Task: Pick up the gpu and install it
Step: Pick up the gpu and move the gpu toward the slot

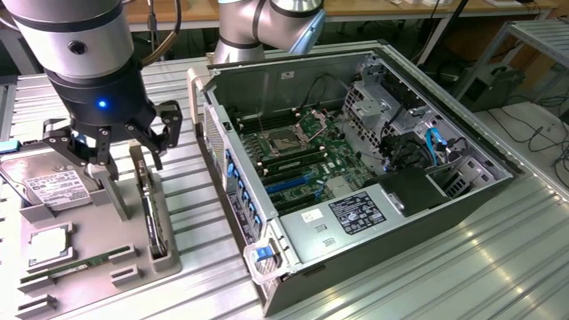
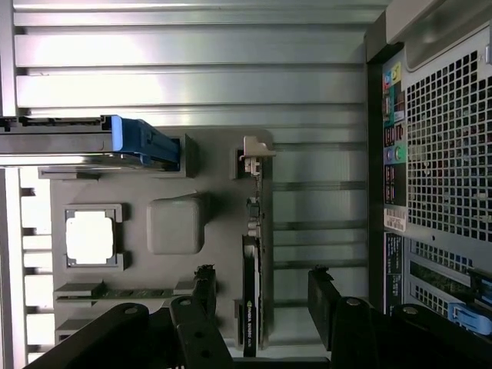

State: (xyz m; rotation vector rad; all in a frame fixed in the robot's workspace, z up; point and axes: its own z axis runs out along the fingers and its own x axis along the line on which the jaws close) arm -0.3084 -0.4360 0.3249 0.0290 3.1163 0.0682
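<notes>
The gpu [image 1: 153,220] is a thin dark card standing on its edge in a slot of the grey parts tray [image 1: 93,230], at the exterior view's left. My gripper [image 1: 124,150] hangs open just above the card's far end, holding nothing. In the wrist view the gpu [image 2: 252,284] runs lengthwise between my two black fingers [image 2: 323,296], closer to one of them. My gripper [image 2: 261,296] is apart from the card. Its silver end bracket [image 2: 254,154] sits at the far end of the slot.
The tray also holds a silver hard drive [image 1: 44,183], a square processor [image 1: 49,243] and a green memory stick [image 1: 80,263]. The open computer case [image 1: 356,167] lies at the exterior view's right, its motherboard [image 1: 302,157] exposed. The ribbed metal table [image 1: 462,267] surrounds both.
</notes>
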